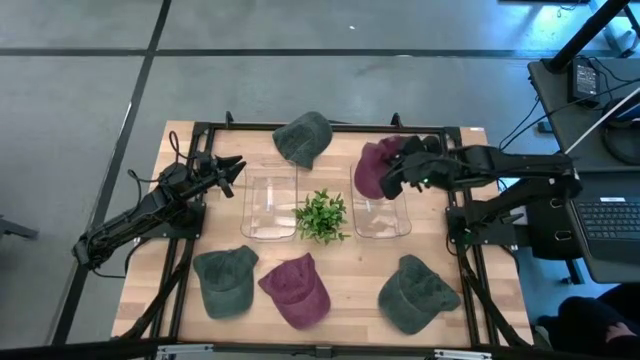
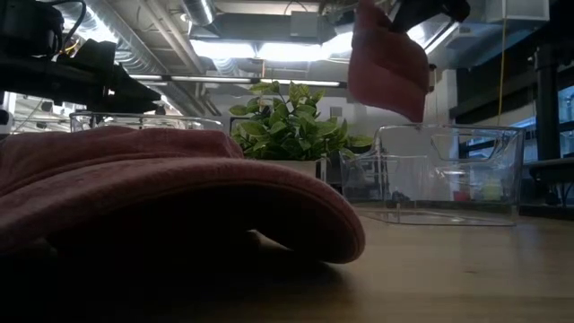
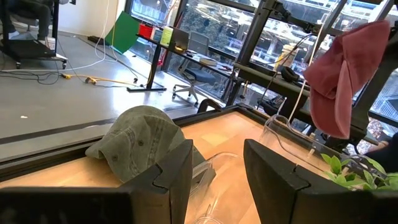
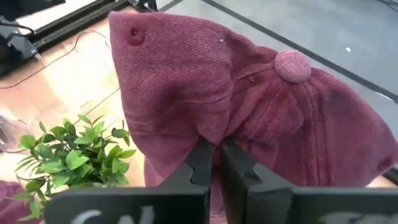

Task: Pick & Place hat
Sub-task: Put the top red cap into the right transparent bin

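Note:
A maroon cap (image 1: 373, 166) hangs lifted over the far end of the right clear bin (image 1: 383, 215); my right gripper (image 1: 392, 180) is shut on it. In the low view the cap (image 2: 387, 67) hangs above that bin (image 2: 448, 175). The right wrist view shows its crown and top button (image 4: 292, 65). My left gripper (image 1: 230, 168) is open beside the left clear bin (image 1: 270, 205), holding nothing. Its fingers (image 3: 174, 177) point toward a green cap (image 3: 146, 143) that lies on the table's far side (image 1: 303, 137). My right gripper pinches a gathered fold of the maroon cap's crown cloth (image 4: 211, 134) between its two fingers, a little way from the top button. It comes in slanting down from the table's right side. The cap is lifted clear and hangs slack below the fingers, over the right bin.
A small potted plant (image 1: 322, 215) stands between the two bins. Along the near edge lie a green cap (image 1: 225, 280), a maroon cap (image 1: 296, 290) and another green cap (image 1: 415, 293). The near maroon cap (image 2: 179, 197) fills the low view's foreground.

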You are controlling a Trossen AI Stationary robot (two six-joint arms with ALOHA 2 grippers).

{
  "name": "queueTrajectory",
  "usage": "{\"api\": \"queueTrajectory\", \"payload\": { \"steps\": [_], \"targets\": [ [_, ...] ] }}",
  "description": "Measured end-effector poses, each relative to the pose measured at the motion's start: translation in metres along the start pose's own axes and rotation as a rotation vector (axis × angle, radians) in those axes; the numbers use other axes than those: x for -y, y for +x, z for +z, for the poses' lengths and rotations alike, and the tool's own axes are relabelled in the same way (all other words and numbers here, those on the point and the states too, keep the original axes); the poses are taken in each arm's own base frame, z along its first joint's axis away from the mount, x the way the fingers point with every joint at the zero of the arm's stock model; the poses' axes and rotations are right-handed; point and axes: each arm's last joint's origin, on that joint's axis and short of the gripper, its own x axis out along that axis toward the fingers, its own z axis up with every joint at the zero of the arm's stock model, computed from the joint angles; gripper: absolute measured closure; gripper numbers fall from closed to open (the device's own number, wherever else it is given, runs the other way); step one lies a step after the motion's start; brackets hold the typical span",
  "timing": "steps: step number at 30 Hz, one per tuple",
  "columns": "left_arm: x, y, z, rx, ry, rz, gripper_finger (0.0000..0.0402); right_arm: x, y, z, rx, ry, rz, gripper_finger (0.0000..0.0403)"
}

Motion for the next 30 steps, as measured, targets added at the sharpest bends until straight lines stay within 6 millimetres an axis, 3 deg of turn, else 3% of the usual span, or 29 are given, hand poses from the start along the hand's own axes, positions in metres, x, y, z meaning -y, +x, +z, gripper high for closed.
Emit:
{"api": "queueTrajectory", "payload": {
  "steps": [6, 15, 30],
  "targets": [
    [0.0, 0.0, 0.0, -0.001, 0.0, -0.001, 0.0263, -0.016, 0.015, -0.008, -0.044, -0.041, -0.042, 0.0389],
    [0.0, 0.0, 0.0, -0.001, 0.0, -0.001, 0.0263, -0.025, 0.042, -0.025, -0.109, -0.039, -0.26, 0.0389],
    [0.0, 0.0, 0.0, -0.001, 0.0, -0.002, 0.0263, -0.044, 0.106, -0.038, -0.194, -0.074, -0.398, 0.0389]
  ]
}}
